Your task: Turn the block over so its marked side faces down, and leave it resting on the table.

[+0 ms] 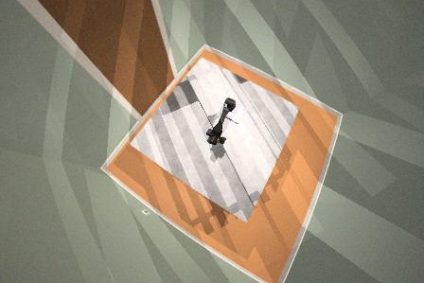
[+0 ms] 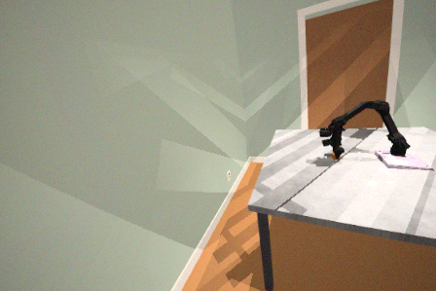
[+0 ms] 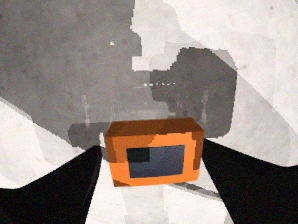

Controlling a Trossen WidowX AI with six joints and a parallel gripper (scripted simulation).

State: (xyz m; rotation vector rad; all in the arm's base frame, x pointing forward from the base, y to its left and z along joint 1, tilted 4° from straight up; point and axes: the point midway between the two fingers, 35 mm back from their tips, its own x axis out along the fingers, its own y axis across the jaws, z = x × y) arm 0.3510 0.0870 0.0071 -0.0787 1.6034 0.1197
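Observation:
The orange block (image 3: pixel 156 159) (image 2: pixel 335 157) rests on the table (image 2: pixel 331 198) (image 1: pixel 241 154) (image 3: pixel 45 55). A dark blue rectangle marks the face turned up toward the wrist camera; a darker orange side shows beyond it. My gripper (image 3: pixel 151 148) (image 2: pixel 337 153) points down at the block, one black finger on each side. The fingers are part-way open, with the right fingertip at the block's edge and a thin sliver of light by the left one. I see no firm grip on both sides. In the top view the arm covers most of the block.
A pale pink plate (image 1: pixel 237 114) (image 2: pixel 404 161) lies under and beside the arm's base (image 1: pixel 229 104) (image 2: pixel 399 147). The front table edge (image 2: pixel 341 224) is well away from the gripper. Broad shadows cross the table top.

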